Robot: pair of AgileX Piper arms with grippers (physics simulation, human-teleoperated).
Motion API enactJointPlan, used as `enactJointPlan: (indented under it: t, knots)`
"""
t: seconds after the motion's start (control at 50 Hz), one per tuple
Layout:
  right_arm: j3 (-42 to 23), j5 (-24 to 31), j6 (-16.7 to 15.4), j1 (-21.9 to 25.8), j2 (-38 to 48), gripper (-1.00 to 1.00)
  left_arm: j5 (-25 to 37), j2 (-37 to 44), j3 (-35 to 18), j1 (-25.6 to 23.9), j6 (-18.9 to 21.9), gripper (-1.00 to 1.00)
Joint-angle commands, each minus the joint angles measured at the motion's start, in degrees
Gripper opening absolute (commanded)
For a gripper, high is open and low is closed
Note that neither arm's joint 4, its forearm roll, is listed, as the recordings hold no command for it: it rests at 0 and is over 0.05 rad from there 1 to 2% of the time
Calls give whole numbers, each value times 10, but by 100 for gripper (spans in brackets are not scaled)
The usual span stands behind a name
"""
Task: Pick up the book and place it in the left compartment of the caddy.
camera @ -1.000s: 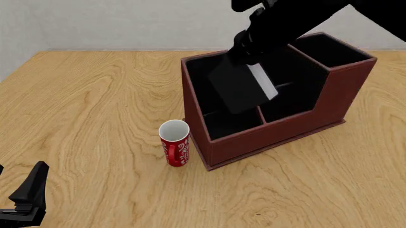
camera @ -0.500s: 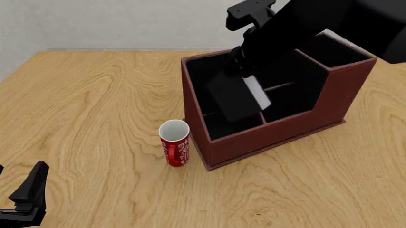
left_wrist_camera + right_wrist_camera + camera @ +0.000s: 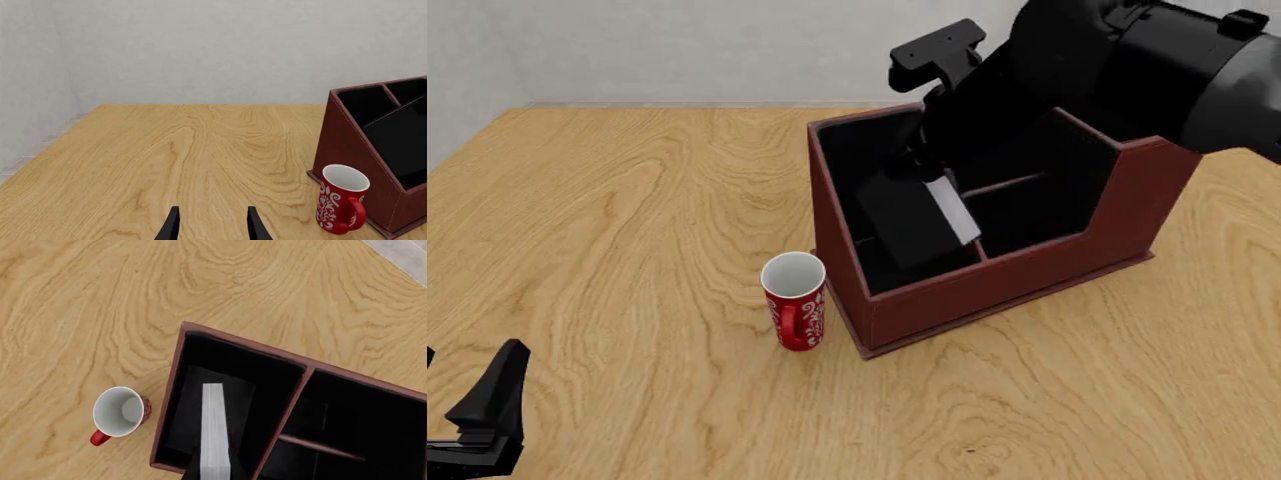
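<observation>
The right pincer [image 3: 924, 165] is closed on the upper end of the book [image 3: 918, 218], gripping it at a tilt above the caddy [image 3: 1001, 285]. The pincer fingers themselves are largely masked by the black arm body, and the contact point is not clearly resolved.

The book extends down and forward from the right pincer. Its lower end sits inside the left compartment [image 3: 851, 170], below the rim line. Its white page edges [image 3: 953, 210] face away from the compartment's outer wall, toward the divider side. In the right wrist view the page edges [image 3: 214, 432] run straight out from the pincer, with the black cover [image 3: 190, 415] beside them, both within the walls of the long slot [image 3: 230, 360].

The red mug [image 3: 795, 300] with white pattern stands upright on the surface [image 3: 614, 220], just beside the caddy's outer left wall, apart from it, well below and to the left of the right pincer. No legible writing or brand is visible on mug, book or caddy.

The left pincer [image 3: 212, 225] is open, fingers parallel and holding nothing, low over the surface. The mug [image 3: 341, 199] and caddy [image 3: 347, 145] lie ahead of it and to its right.
</observation>
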Motion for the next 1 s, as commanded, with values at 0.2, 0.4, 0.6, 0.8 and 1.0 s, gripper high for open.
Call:
enactJointPlan:
  t: [0.2, 0.4, 0.6, 0.8, 1.0]
  knots:
    - [20, -37, 21, 3, 17, -100, 0, 0, 0, 0, 0, 100]
    - [24, -45, 23, 2, 23, -100, 0, 0, 0, 0, 0, 100]
    - [29, -49, 22, 2, 24, -100, 0, 0, 0, 0, 0, 100]
    - [29, -48, 21, 1, 22, -100, 0, 0, 0, 0, 0, 100]
    - [34, -46, 26, 10, 14, 100, 0, 0, 0, 0, 0, 100]
